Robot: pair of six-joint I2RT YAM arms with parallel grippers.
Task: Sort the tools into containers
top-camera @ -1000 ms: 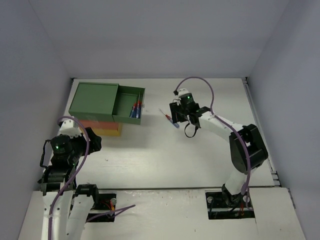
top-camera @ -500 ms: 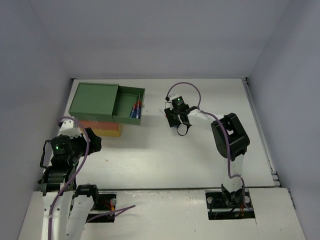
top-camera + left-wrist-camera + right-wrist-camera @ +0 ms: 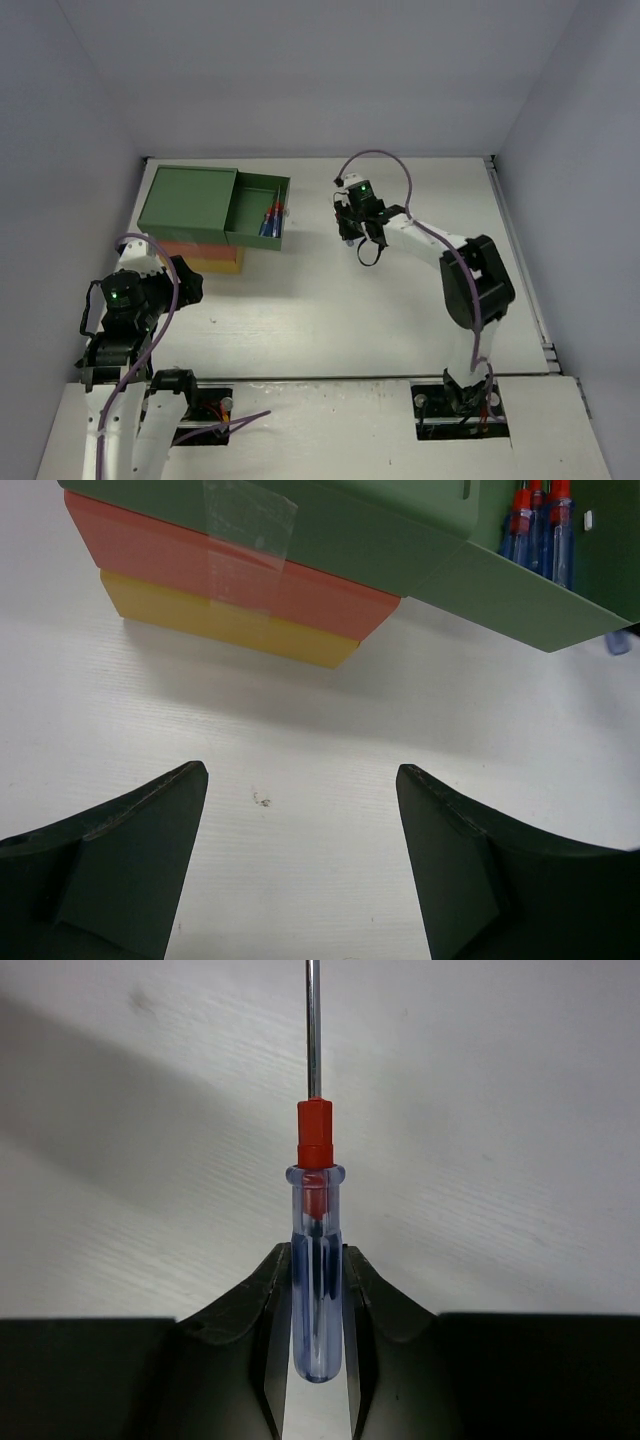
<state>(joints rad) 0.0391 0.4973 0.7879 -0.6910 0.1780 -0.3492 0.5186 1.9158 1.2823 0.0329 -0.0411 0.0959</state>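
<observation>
— The right pincer (image 3: 317, 1252) is squeezed down narrow on a small screwdriver (image 3: 315, 1140). Both fingers press the clear blue handle, one on each side. The red collar and the steel shaft stick straight out past the fingertips.

— Where over the desk is that?

— Toward the far edge, about midway between the left and right edges, just to the right of the open green drawer (image 3: 262, 212). Looking down from above, I can't pick the tool out in the grip. I also can't tell how high it hangs over the white desk (image 3: 330, 310).

— And the other arm?

— The left pincer (image 3: 300, 810) gapes wide with nothing between its fingers. It sits close to the left edge, on the near side of the cabinet (image 3: 190, 197), pointing at it.

— The cabinet itself?

— It's in the far left corner. The green drawer is on top, pulled out to the right. The orange-red drawer (image 3: 200, 560) is under it and the yellow drawer (image 3: 220, 625) is at the bottom. A strip of clear tape (image 3: 245, 540) runs from the green casing down onto the orange-red front.

— Anything in the green one?

— Several more screwdrivers (image 3: 535, 525) of the same sort, with blue handles and red collars, lying side by side.
</observation>
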